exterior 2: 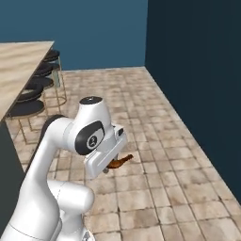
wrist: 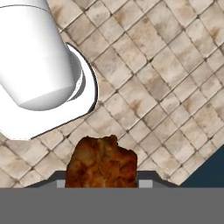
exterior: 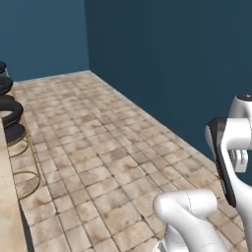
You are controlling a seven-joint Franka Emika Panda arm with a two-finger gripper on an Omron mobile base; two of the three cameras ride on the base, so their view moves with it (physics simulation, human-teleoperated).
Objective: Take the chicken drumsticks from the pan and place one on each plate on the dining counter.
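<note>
While the hand view shows the browned drumstick (wrist: 102,162) bulging up between the claw (wrist: 102,183) tips, clamped there above the tiled floor (wrist: 166,65), the right base view shows its thin bone end poking out beside the hand. There the counter (exterior 2: 19,70) and its stools (exterior 2: 26,108) lie well off from the claw.

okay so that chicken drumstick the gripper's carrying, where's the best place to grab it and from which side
Grip the thick meaty end of the drumstick, as the gripper does now, closing across its width from above. In the right base view the thin bone end sticks out sideways, too slim for a steady pinch.
</note>
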